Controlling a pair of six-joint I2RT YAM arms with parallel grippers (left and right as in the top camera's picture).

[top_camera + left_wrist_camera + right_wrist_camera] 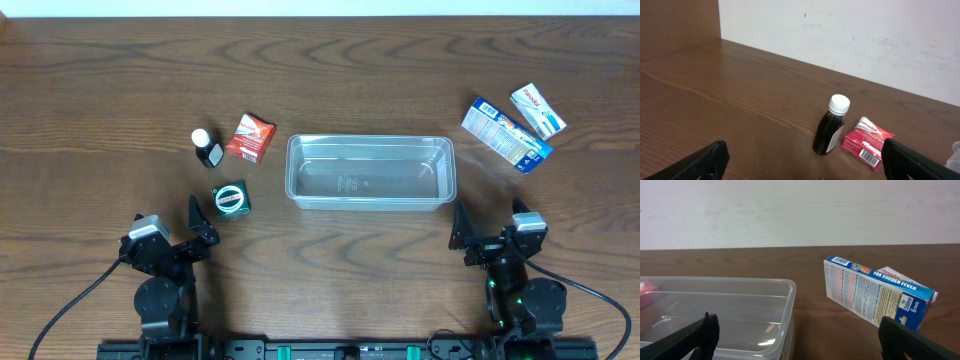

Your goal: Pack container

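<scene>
**Overhead: container mid-table, grippers spread wide**

Container (370,172) lies at the table's (340,270) centre. Bottle (207,148) and red box (250,137) lie to its left, blue box (505,133) to its right. Left gripper (802,161) and right gripper (799,336) sit near the front edge, fingers wide apart, holding nothing.

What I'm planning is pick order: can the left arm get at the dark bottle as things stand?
Probably yes: the left gripper is open, and the dark bottle stands upright ahead of it with only bare table between.
</scene>
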